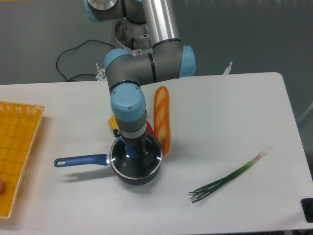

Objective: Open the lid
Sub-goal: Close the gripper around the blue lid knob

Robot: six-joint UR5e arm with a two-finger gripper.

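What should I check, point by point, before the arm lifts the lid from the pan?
1. End effector is over the lid's centre: ok; it covers the knob.
2. Fingers closed on the knob: cannot tell; the wrist hides them.
3. Lid sits flat on the pan: ok; the rim looks level.
4. Space above for a straight lift: ok.
5. Side clearance: not ok; the bread lies against the pan's right edge, and a yellow item is close behind.
6. Pan handle is free: ok; it points left and nothing touches it.
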